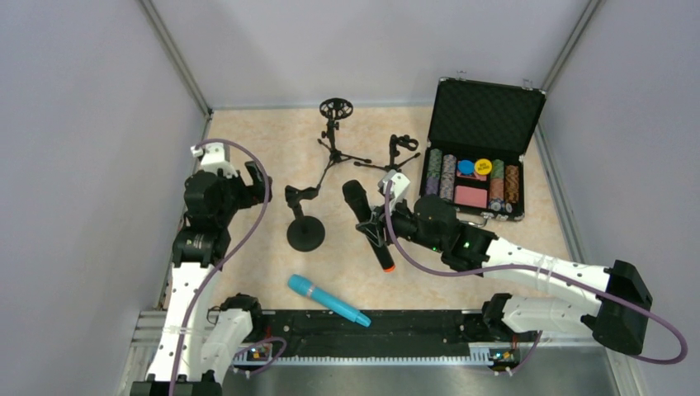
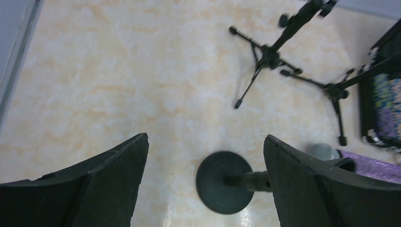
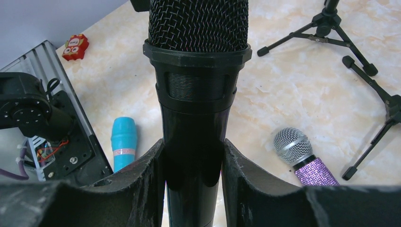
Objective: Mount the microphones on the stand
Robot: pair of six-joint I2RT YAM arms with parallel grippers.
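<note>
Clamped between the pads of the right gripper [image 3: 193,179], the black microphone [image 3: 196,94] is held by its barrel just below the threaded collar. It appears to be lifted off the table, near the clip-top tripod stand [image 1: 402,153]. The left gripper [image 2: 204,151] is spread wide and holds nothing, poised above the round-base stand [image 2: 224,182]. A ring-top tripod stand [image 1: 334,140] is set further back. The cyan microphone [image 1: 328,300] lies flat near the arm bases, and the purple glitter microphone [image 3: 314,170] lies on the table close to the clip-top tripod stand. Each microphone is judged to be rigid and head-heavy, with a smooth barrel that may slip or roll. A mid-barrel hold is advised, and the silver grille [image 3: 292,144] should not be squeezed.
</note>
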